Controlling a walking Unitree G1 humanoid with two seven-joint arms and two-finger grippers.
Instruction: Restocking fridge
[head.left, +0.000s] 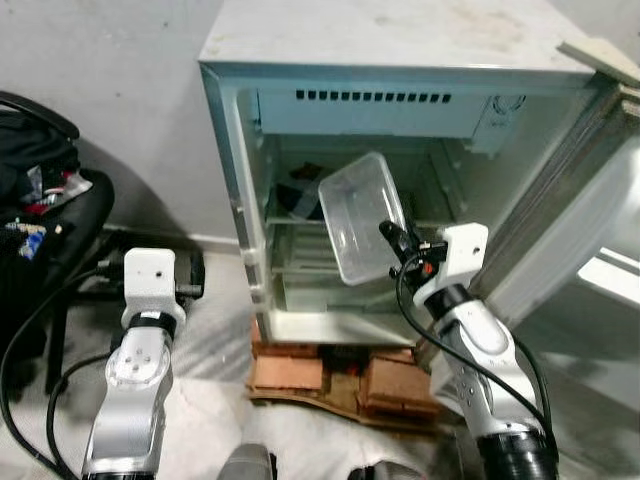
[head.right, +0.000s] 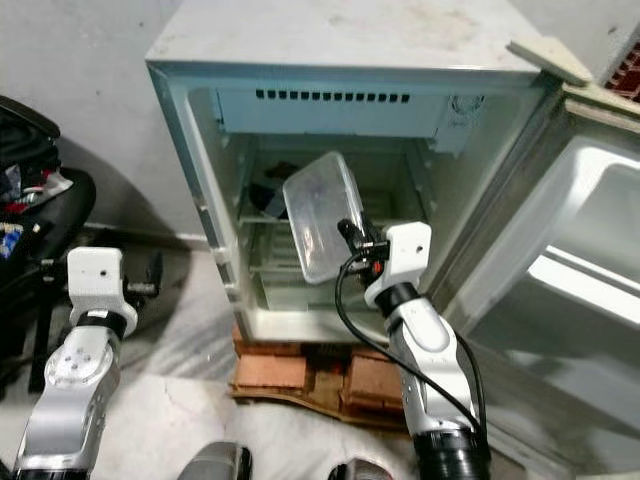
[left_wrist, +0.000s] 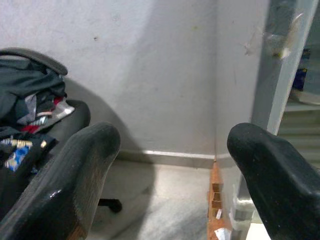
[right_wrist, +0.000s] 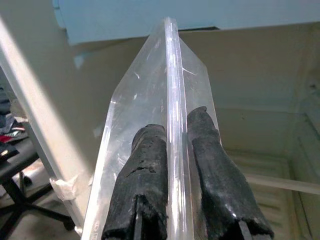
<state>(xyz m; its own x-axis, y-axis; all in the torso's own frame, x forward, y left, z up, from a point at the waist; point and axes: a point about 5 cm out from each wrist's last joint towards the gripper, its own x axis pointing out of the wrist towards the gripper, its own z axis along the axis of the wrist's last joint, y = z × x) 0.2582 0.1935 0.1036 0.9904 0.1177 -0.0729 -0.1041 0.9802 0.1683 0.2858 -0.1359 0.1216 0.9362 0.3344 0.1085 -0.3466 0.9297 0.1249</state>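
Observation:
A small white fridge (head.left: 400, 60) stands open on bricks, its door (head.left: 600, 230) swung out to the right. My right gripper (head.left: 392, 238) is shut on the rim of a clear plastic container (head.left: 362, 215), which it holds tilted in front of the fridge's open compartment. In the right wrist view both fingers (right_wrist: 145, 190) pinch the container's edge (right_wrist: 172, 100). A dark item (head.left: 298, 195) lies on the upper shelf inside. My left gripper (left_wrist: 172, 165) is open and low to the left of the fridge, with its fingers (left_wrist: 75, 175) apart and nothing between them.
A black chair (head.left: 60, 215) piled with clothes stands at the left by the wall. Bricks and a board (head.left: 330, 375) lie under the fridge. The fridge's wire shelves (head.left: 300, 265) lie behind the container. A flat slab (head.left: 600, 55) rests on the door's top.

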